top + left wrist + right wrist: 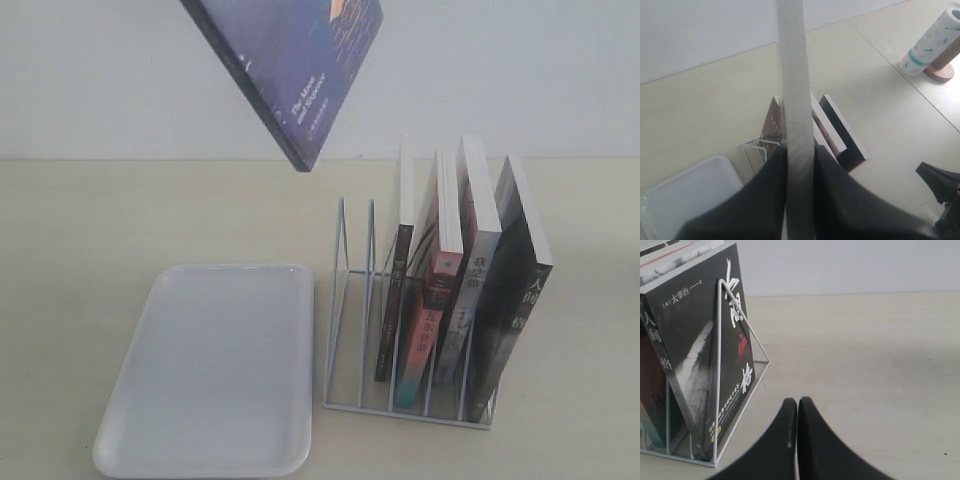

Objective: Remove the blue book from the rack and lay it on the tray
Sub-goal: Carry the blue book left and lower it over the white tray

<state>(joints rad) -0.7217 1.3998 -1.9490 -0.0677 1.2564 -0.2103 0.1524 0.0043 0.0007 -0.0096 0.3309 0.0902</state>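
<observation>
left hand (799,152) pinches blue book (290,70) aloft

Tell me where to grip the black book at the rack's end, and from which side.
Pinch its top edge from above: the black book stands nearly upright, top well above the rack, with a white-spined book crowding one face.
</observation>
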